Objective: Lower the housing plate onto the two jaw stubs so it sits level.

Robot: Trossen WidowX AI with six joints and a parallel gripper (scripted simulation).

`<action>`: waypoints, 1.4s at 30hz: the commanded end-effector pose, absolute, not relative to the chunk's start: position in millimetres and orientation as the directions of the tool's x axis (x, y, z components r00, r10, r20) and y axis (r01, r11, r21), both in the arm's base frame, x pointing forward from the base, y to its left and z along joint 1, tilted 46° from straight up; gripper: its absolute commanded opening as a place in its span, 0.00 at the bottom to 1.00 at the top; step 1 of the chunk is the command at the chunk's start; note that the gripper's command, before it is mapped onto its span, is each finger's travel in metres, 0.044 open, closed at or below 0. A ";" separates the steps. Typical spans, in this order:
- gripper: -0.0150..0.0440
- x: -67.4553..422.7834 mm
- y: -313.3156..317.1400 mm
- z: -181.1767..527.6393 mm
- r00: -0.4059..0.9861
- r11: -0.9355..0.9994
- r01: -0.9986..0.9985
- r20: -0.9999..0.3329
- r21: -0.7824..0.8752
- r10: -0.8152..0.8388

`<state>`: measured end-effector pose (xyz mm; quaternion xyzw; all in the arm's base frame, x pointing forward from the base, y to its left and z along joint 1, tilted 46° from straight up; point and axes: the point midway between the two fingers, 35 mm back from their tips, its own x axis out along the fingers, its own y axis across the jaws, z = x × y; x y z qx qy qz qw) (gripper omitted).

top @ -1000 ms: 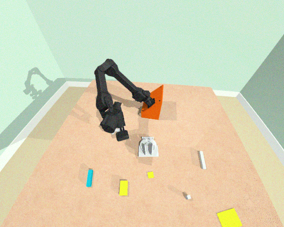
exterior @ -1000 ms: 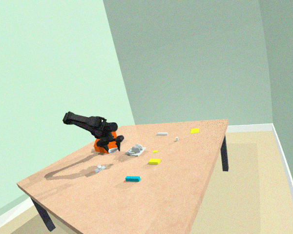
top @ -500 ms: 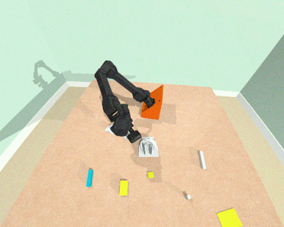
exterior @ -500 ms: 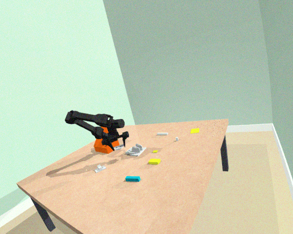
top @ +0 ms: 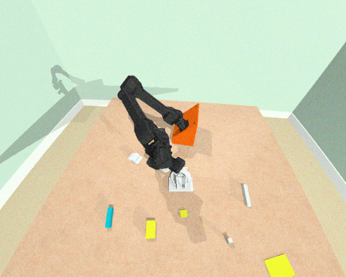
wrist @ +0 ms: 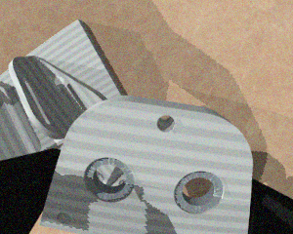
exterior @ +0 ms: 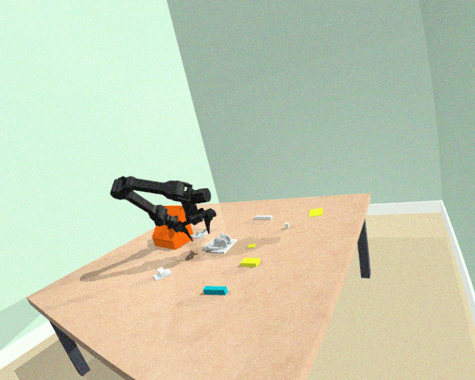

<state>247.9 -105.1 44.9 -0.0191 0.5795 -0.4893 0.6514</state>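
My gripper (exterior: 199, 236) (wrist: 152, 175) is shut on the housing plate (top: 165, 170) (exterior: 199, 234) (wrist: 151, 146), a grey-white plate with rounded corners, two large ringed holes and one small hole. A finger is at each side of it. The plate is held in the air beside the white base (top: 172, 188) (wrist: 80, 39), towards the orange block, and is not on the stubs. Two upright curved jaws stand on the base; one jaw (wrist: 46, 97) shows at the upper left of the wrist view. The plate and left finger hide part of the base there, and the arm hides most of the plate in the top view.
An orange wedge block (top: 189, 137) (exterior: 164, 241) stands at the arm's mount. A small white bracket (top: 135, 158) (exterior: 161, 274) lies left of the base. A cyan bar (top: 108, 217) (exterior: 215, 290), yellow blocks (top: 150, 229) (exterior: 316, 212) and a white bar (top: 246, 195) lie farther out.
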 end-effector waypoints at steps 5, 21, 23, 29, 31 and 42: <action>0.85 248.0 -87.6 26.0 -0.160 0.608 0.454 -0.730 -0.652 -0.664; 0.85 244.9 -57.7 -3.4 -0.164 0.695 0.141 -0.709 -0.705 -0.686; 0.85 243.9 -54.1 -7.0 -0.164 0.700 0.100 -0.706 -0.707 -0.689; 0.85 241.5 -46.3 -14.9 -0.164 0.706 0.008 -0.697 -0.708 -0.698; 0.85 241.5 -46.3 -14.9 -0.164 0.706 0.008 -0.697 -0.708 -0.698; 0.85 241.5 -46.3 -14.9 -0.164 0.706 0.008 -0.697 -0.708 -0.698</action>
